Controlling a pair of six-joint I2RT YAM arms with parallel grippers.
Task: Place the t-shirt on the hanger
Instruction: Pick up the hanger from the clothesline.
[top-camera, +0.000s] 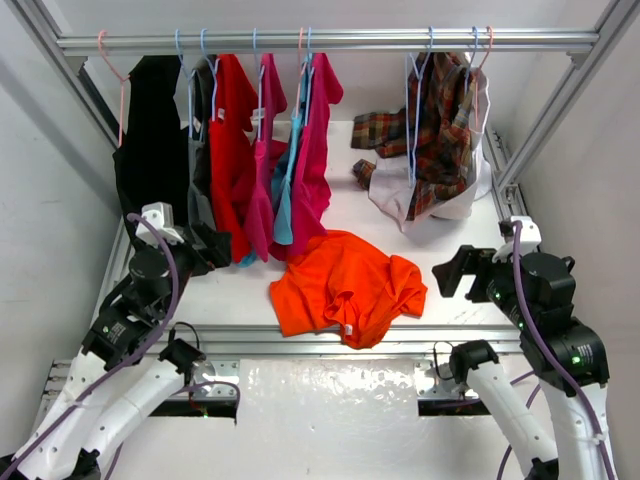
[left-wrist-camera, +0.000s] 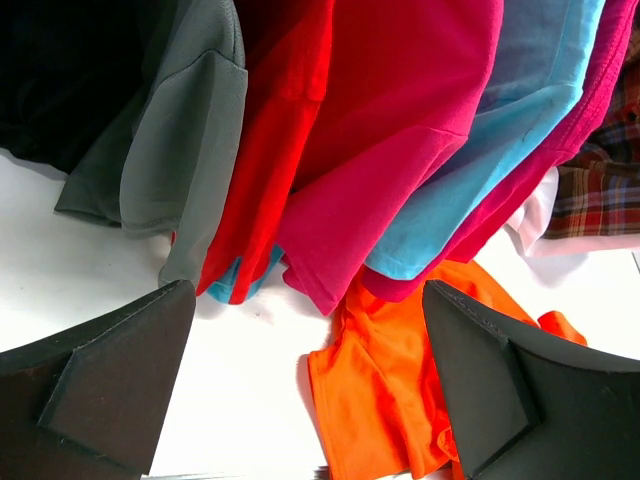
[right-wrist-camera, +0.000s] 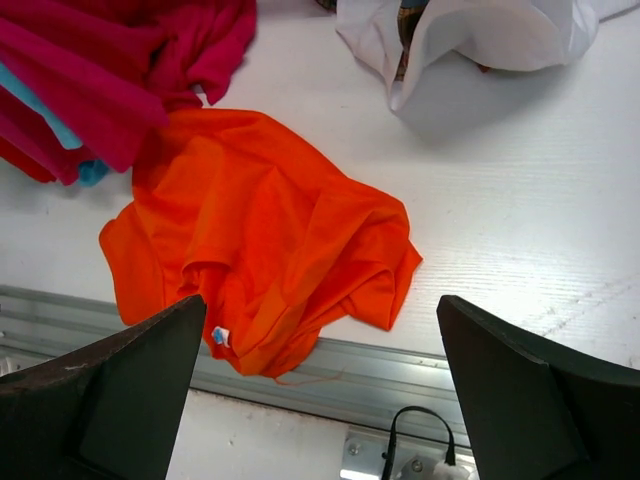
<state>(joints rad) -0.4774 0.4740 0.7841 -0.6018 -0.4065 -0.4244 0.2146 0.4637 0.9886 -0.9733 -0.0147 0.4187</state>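
Jaws wide on both sides, nothing between them.

- table (top-camera: 240, 290): white, framed by posts left and right, with a metal strip (top-camera: 420, 340) along the near edge. Bare stretches lie left of the t-shirt under the hanging hems, and right of it, between it and the right gripper.
- rail (top-camera: 330, 40): runs across the far top. The left group hangs from it: black shirt (top-camera: 150, 150), grey shirt (top-camera: 200, 150), red shirt (top-camera: 230, 160), magenta shirts (top-camera: 315, 150). Their hems come down near the table.
- plaid shirt (top-camera: 440, 130): hangs far right over a white pile (top-camera: 400, 205).
- t-shirt (top-camera: 345, 285): orange, crumpled on the table at near centre. Its far edge sits under the magenta hems and its near edge laps onto the metal strip. White label (right-wrist-camera: 219, 336) at that near edge.
- hanger (top-camera: 411, 120): pale blue, edge-on on the rail by the plaid shirt. Can't tell whether it's bare.
- left gripper (top-camera: 210, 245): arm angled up from near left, tips facing the hems of the left group, clear of the t-shirt.
- right gripper (top-camera: 455, 270): elbow folded, pointing left over the near-right table, near the t-shirt but apart from it.
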